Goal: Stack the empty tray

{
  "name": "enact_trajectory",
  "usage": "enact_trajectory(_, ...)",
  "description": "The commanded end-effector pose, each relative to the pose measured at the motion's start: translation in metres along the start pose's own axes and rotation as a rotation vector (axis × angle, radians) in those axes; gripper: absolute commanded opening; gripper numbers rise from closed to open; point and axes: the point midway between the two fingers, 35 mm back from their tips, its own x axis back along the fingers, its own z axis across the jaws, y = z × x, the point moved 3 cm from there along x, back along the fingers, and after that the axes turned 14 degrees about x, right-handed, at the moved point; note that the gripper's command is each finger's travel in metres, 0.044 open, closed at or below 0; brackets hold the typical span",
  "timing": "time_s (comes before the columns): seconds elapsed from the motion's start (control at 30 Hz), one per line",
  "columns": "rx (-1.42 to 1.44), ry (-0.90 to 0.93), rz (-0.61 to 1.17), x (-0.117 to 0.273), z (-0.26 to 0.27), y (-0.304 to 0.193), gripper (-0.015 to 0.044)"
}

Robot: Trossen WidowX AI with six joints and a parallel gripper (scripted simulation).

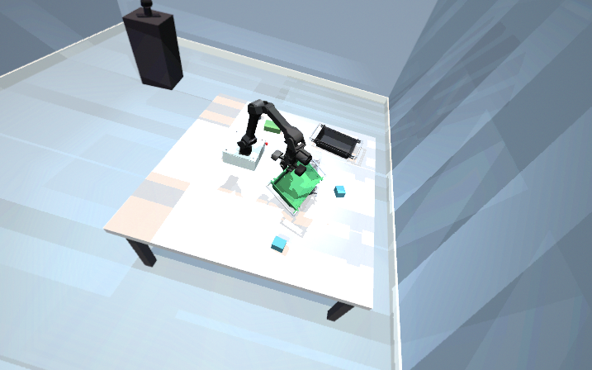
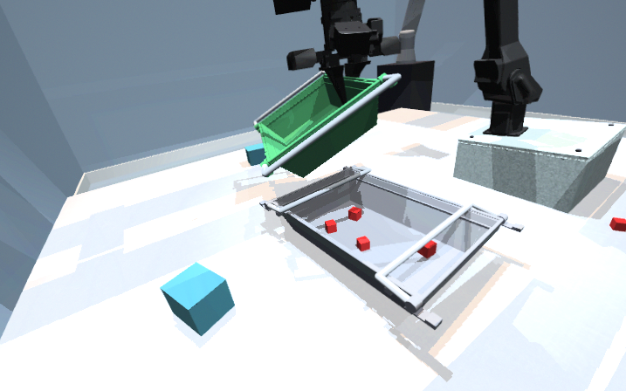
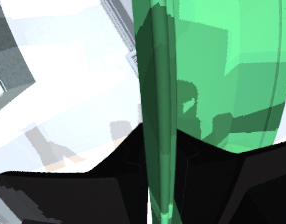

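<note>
The loaded grey tray (image 2: 339, 257) stands on the table with several red blocks (image 2: 363, 243) inside. Its right bar (image 2: 424, 241) and left bar (image 2: 325, 189) both lie across its top. My gripper (image 1: 291, 169) (image 2: 347, 86) (image 3: 150, 127) is shut on one wall of the empty green tray (image 1: 298, 186) (image 2: 339, 138) (image 3: 254, 30), with one finger inside it. The green tray hangs tilted in the air, its left side lower in the exterior view, above and behind the loaded tray. In the top view it hides most of the loaded tray.
A black tray (image 1: 318, 131) with wire bars stands at the table's far side. One blue cube (image 1: 339, 191) (image 2: 198, 298) is near the loaded tray; another blue cube (image 1: 278, 244) (image 2: 254, 154) lies farther off. A loose red block (image 2: 619, 224) and a green block (image 1: 271, 126) lie near the arm's base stand (image 1: 240, 159) (image 2: 514, 169).
</note>
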Motion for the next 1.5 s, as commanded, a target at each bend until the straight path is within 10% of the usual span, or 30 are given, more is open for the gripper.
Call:
enact_trajectory(0.0,0.034,-0.019,0.009,0.004,-0.007,0.013,0.0000)
enact_trajectory(1.47,0.433,-0.030,0.013,0.007,-0.022,0.157,0.0000)
